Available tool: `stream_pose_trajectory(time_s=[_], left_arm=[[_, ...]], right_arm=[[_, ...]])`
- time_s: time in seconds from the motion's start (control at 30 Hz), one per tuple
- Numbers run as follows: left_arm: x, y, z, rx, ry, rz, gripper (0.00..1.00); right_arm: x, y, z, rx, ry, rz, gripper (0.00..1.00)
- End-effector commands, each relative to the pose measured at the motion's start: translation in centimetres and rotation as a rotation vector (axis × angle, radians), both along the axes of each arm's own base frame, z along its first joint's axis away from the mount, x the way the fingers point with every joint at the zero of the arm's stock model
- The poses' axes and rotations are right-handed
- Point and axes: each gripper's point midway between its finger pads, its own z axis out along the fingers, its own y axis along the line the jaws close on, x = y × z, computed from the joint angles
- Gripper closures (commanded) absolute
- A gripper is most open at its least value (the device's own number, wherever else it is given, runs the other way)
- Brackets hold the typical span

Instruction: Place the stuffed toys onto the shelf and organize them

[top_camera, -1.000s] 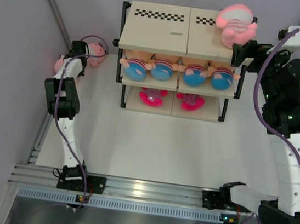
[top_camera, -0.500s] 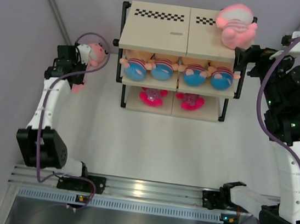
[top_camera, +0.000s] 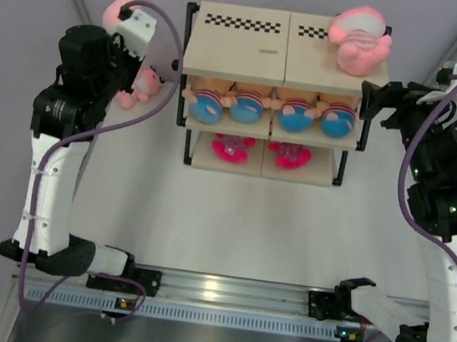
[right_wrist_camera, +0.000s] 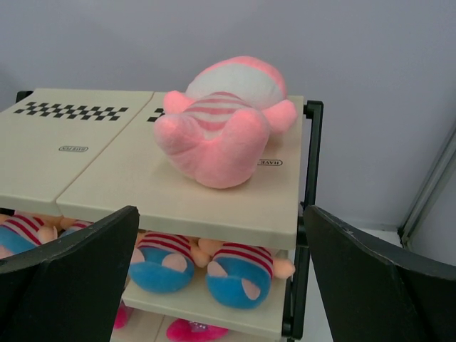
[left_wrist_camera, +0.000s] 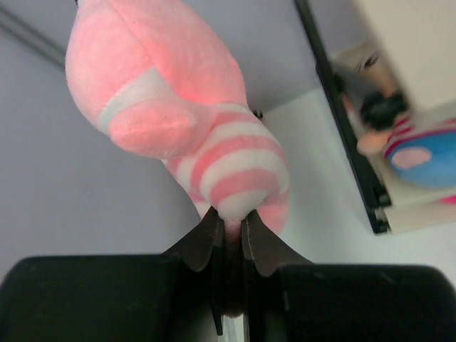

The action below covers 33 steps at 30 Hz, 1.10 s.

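Left wrist view: my left tool [left_wrist_camera: 228, 222] is clamping the pale pink, white-striped plush [left_wrist_camera: 192, 135] beside the shelf [top_camera: 236, 50], while in the right wrist view my right tool [right_wrist_camera: 221, 228] is gaping before a second plush [right_wrist_camera: 221, 121] lying on top.

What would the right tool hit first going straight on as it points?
Likely the edge of the shelf's top board, just under the pink striped toy. Height is unclear: slightly higher and the right tool meets that toy.

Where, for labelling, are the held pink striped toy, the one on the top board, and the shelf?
Held pink striped toy [left_wrist_camera: 231, 157]: left wrist view, striped body.
Pink striped toy on top board [right_wrist_camera: 214, 142]: right wrist view, rump.
Shelf [top_camera: 235, 54]: top external view, top board.
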Motion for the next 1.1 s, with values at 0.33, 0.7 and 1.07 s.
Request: stream_pose_trajectory(time_s=[0.33, 0.7, 1.07], left_arm=[[0.5, -15.3, 8.6, 0.110, -0.219, -0.293, 1.00], [3.2, -24.4, 6.1, 0.060, -0.204, -0.426, 0.98], [2.7, -27.5, 7.0, -0.057, -0.236, -0.508, 0.29]], right_arm=[[-0.5, -0.4, -1.0, -0.008, 0.022, -0.010, 0.01], [-2.0, -0.7, 0.4, 0.009, -0.020, -0.012, 0.01], [-2.5, 1.3, 3.1, 0.027, -0.068, 0.103, 0.01]])
